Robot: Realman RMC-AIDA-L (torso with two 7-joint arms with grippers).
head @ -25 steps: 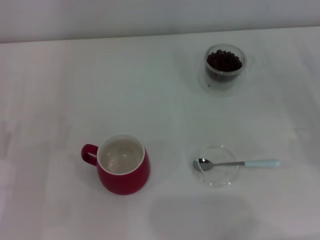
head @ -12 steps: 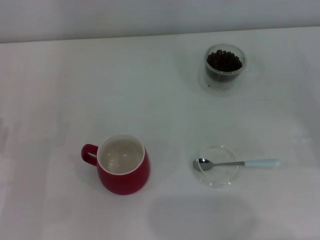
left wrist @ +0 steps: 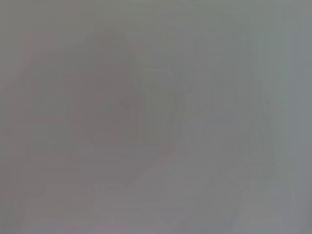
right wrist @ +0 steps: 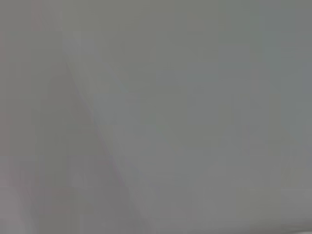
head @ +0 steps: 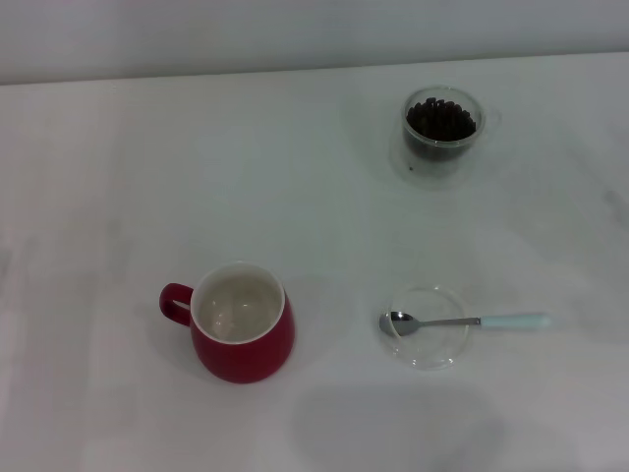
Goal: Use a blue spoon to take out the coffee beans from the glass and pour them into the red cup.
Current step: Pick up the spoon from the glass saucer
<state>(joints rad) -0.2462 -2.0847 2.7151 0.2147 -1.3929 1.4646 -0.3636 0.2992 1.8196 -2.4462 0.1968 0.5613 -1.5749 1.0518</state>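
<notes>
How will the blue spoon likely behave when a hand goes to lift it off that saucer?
The blue spoon looks stiff and light. Its metal bowl rests in the clear saucer while the pale handle overhangs the rim, so pressing the handle end may lever it. The thin, glossy handle could slip or twist in a pinch.

plain grey-white surface [right wrist: 195, 97], faint darker wedge — nothing else distinguishable
</notes>
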